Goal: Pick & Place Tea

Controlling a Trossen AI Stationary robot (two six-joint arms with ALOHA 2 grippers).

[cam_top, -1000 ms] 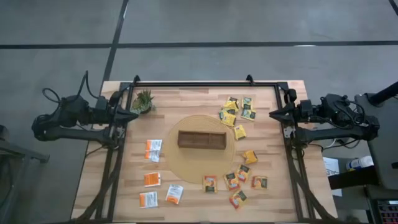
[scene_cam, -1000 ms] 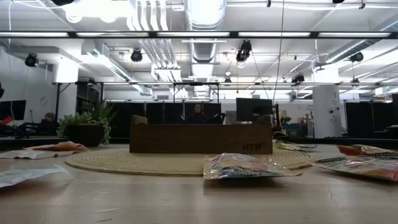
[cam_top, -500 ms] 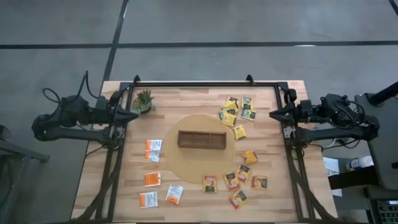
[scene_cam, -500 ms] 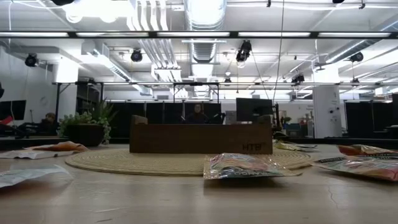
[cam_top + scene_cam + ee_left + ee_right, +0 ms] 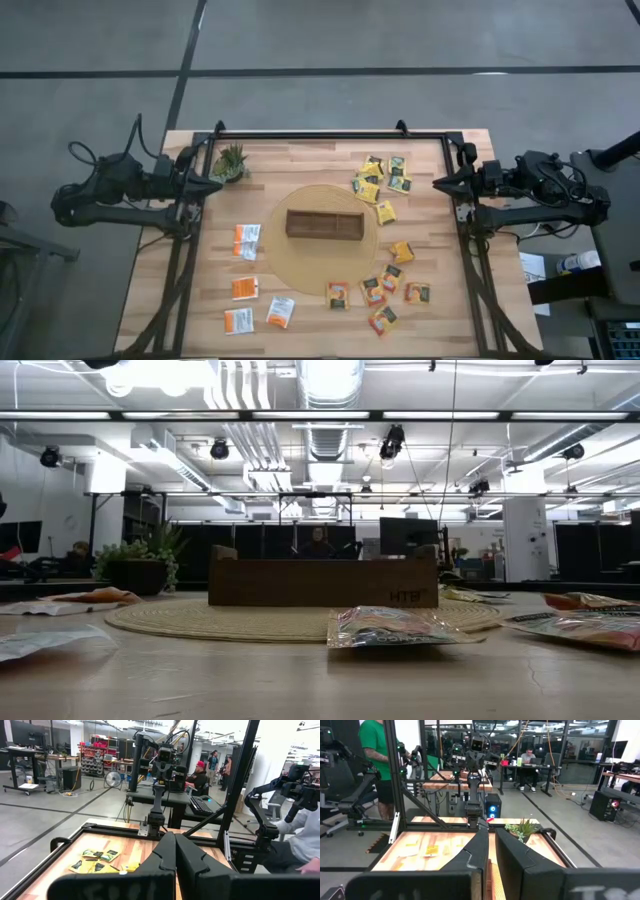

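Yellow-green tea sachets (image 5: 381, 178) near right fingers (image 5: 437, 182), untouched

Sachets (image 5: 378, 180): print too small to read. Tray (image 5: 322, 582): compartments hidden behind its wall in low view. Sachet (image 5: 30, 640): cut by frame edge.

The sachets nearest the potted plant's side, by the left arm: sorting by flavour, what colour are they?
White and orange sachets, clearest in the high view.
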